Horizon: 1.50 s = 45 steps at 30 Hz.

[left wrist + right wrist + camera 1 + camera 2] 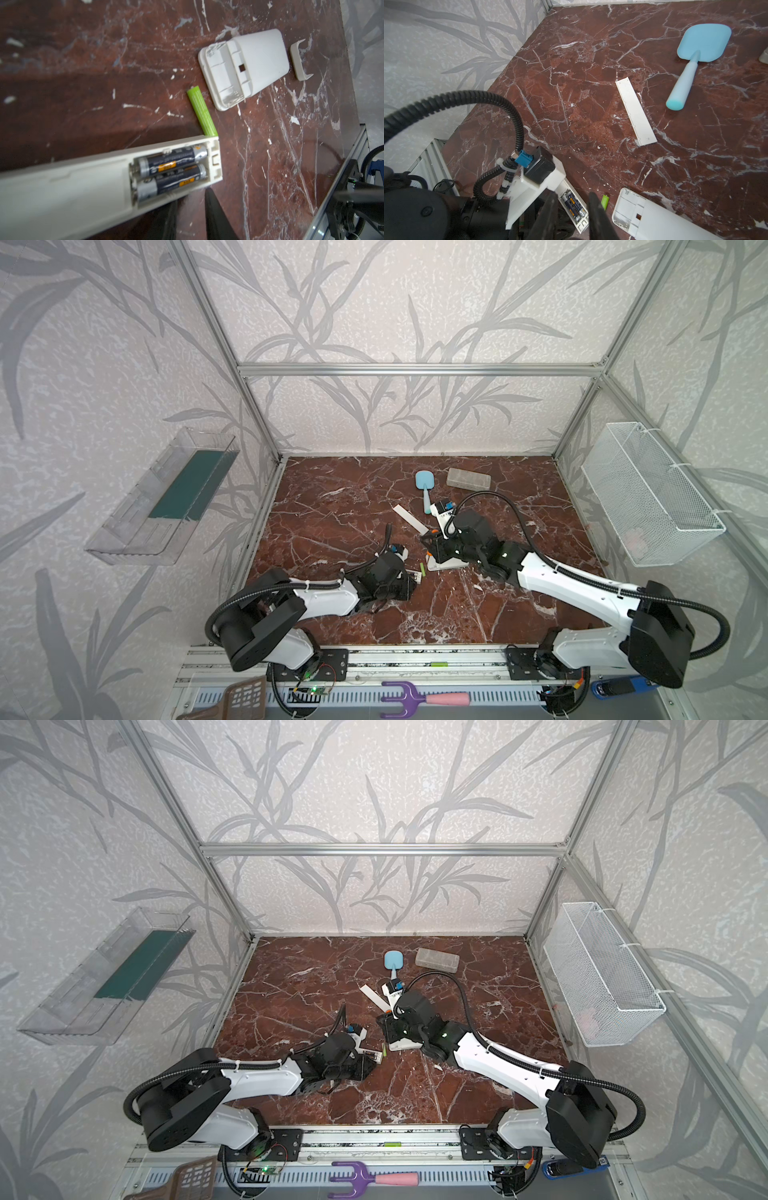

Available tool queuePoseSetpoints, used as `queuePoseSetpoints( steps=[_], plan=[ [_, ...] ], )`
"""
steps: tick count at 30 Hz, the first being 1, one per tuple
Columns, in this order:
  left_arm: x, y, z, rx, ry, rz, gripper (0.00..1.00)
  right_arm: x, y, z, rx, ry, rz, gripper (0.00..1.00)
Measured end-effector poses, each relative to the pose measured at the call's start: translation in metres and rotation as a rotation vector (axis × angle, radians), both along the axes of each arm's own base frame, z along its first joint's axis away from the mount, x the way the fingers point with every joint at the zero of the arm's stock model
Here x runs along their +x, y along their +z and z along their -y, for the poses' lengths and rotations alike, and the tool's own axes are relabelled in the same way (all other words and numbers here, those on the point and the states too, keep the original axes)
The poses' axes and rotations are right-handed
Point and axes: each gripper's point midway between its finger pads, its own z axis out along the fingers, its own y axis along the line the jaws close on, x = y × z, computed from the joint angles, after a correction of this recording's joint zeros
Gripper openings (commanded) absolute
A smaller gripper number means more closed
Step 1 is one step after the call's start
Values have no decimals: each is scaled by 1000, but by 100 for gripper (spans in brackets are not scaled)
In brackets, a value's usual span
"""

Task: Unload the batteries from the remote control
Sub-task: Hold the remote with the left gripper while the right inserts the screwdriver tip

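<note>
My left gripper (192, 199) is opening at a slim white remote control (83, 187), low down at the table. Its open compartment holds two dark batteries (172, 162) side by side. One lime-green battery (202, 112) lies on the marble, seen in both top views (423, 569) (384, 1051). Just beyond it lies a wider white remote (257, 62) with an empty compartment. My right gripper (572, 195) hovers over the slim remote's open end (582, 225). In a top view a bit of orange shows at the right gripper's jaws.
A long white cover strip (636, 112) and a blue spatula (704, 41) lie further back, with a grey box (469, 479) behind them. A small white cap (299, 62) lies by the wide remote. A wire basket (648, 493) and a clear shelf (166, 497) hang on the side walls.
</note>
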Motion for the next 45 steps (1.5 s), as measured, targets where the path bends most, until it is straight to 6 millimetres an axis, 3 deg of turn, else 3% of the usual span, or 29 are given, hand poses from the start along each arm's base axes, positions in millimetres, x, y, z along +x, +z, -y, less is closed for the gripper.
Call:
queuePoseSetpoints(
  steps=[7, 11, 15, 19, 24, 27, 32, 35, 37, 45],
  plan=[
    [15, 15, 16, -26, -20, 59, 32, 5, 0, 11, -20, -43, 5, 0],
    [15, 32, 14, -43, -26, 91, 39, 6, -4, 15, -35, -68, -8, 0],
    [21, 72, -4, -76, 32, 161, 47, 7, -5, 17, -52, -97, 0, 0],
    [39, 100, -47, -97, 169, 200, 51, 8, -5, 3, -105, -105, 49, 0],
    [51, 75, -104, -34, 315, 81, 55, 0, -8, -25, -172, -91, 136, 0],
    [46, 60, -112, -11, 312, 9, 56, 0, -14, -32, -199, -94, 167, 0],
    [38, 49, -111, -13, 282, -49, 58, 10, -20, -34, -210, -124, 190, 0],
    [34, 44, -108, -13, 258, -71, 43, 13, -25, -37, -213, -129, 195, 0],
    [32, 43, -104, -23, 229, -77, 39, 14, -27, -39, -211, -128, 198, 0],
    [17, 34, -70, 16, 92, -133, 46, 18, -32, -45, -206, -123, 209, 0]
  ],
)
